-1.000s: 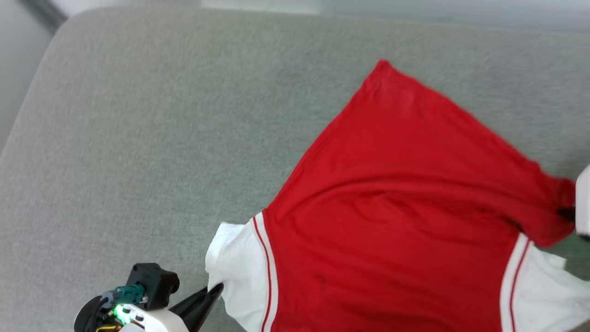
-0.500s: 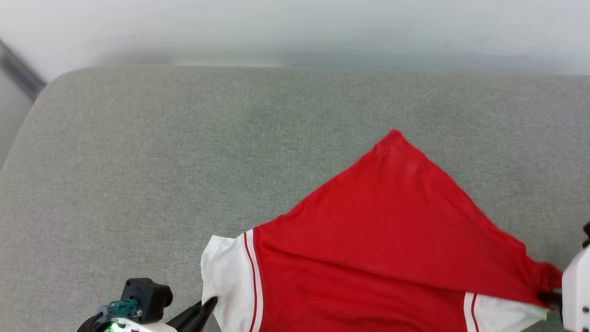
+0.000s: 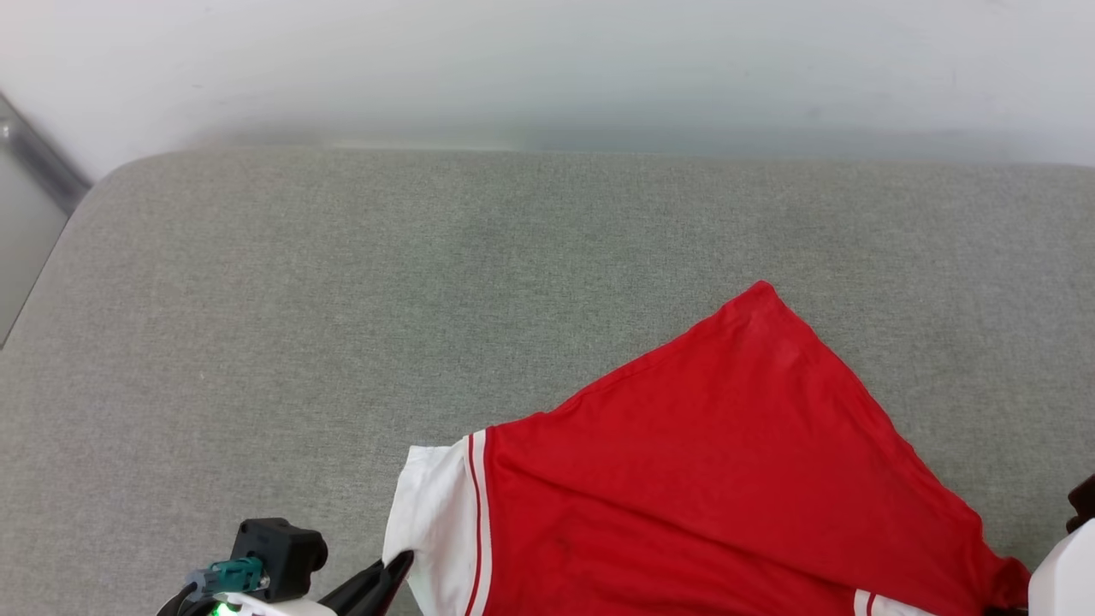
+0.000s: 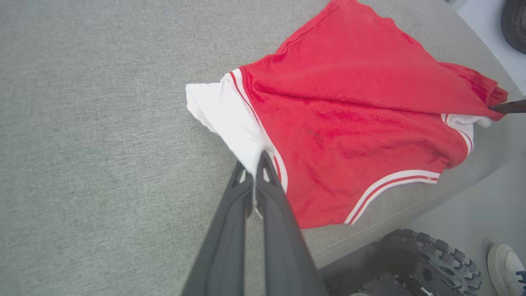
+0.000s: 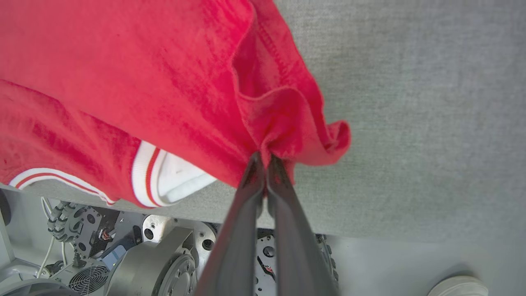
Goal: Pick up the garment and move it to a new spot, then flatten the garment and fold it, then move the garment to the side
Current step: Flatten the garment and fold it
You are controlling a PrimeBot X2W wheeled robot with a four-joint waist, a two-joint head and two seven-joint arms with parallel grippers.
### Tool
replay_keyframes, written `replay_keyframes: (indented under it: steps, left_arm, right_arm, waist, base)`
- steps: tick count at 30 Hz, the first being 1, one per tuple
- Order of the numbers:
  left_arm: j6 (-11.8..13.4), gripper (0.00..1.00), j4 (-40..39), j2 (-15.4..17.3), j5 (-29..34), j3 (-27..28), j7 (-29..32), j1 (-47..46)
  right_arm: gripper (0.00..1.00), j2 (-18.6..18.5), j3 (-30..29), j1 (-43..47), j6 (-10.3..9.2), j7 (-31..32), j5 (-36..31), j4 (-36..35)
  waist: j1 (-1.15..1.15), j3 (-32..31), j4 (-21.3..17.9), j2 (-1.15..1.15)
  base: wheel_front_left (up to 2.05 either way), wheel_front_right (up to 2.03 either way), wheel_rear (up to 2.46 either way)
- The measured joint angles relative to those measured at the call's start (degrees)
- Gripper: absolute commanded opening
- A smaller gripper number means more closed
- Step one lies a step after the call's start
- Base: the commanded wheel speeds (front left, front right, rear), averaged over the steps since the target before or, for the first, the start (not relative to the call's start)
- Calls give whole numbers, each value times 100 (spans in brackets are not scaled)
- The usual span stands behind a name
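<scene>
surface: table (image 3: 342, 299) with a grey fabric top and a rounded far-left corner
room: white wall (image 3: 547, 68) behind it, pale floor (image 4: 472, 197) on the near side; my base's knobbly tyre (image 4: 431, 263) and a white shoe (image 4: 507, 263) show down there
garment (image 3: 701, 479): near-right part of the table, plain red side up, no lettering visible
heading: one red hem corner (image 3: 761, 287) peaks away from me toward the wall; striped trim band (image 4: 390, 185) sits by the table's near edge
long axis: roughly near-to-far, skewed right; the top layer is folded over diagonally, its edge running from the peak down to my right pincer
left pincer (image 4: 252, 164): closed tight, pinching the edge of the white sleeve (image 3: 432, 513) on my left
right pincer (image 5: 263, 158): closed tight on a bunched red hem fold, just above the other white sleeve (image 5: 176, 181)
</scene>
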Motion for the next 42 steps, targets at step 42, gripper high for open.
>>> replay_keyframes:
  steps: [42]
  left_arm:
    - [-621, 0, -235, -669, 303, -543, -23, -1308]
  right_arm:
    - [100, -694, 1306, -4276, 0, 1265, -1035, 1350]
  waist:
    - [2, 1810, 1697, 0]
  base:
    - [0, 0, 0]
